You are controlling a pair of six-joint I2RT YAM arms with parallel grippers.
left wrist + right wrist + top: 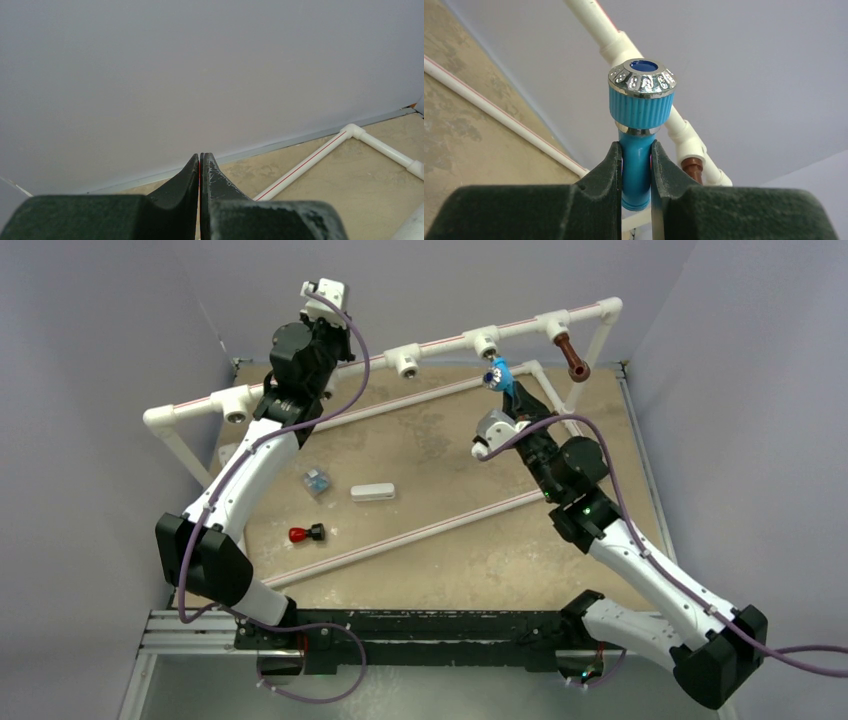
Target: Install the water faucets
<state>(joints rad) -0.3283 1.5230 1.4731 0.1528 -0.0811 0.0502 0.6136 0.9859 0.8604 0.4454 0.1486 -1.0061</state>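
right gripper clenched on the bright blue plastic faucet with silvery end, held at a white tee fitting along the bench far edge, probably to seat it beside the mounted dark brown faucet; left gripper closed, empty.

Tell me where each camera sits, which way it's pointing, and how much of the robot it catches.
Top external: above and behind the robot, looking down on the table and pipe frame; left arm and right arm show.
Left wrist: on the left arm, facing the grey wall past the shut left claw.
Right wrist: on the right arm, looking up past the right claw, shut on the blue faucet.
Shared: top and right wrist both show the blue faucet and the brown faucet on the pipe frame.
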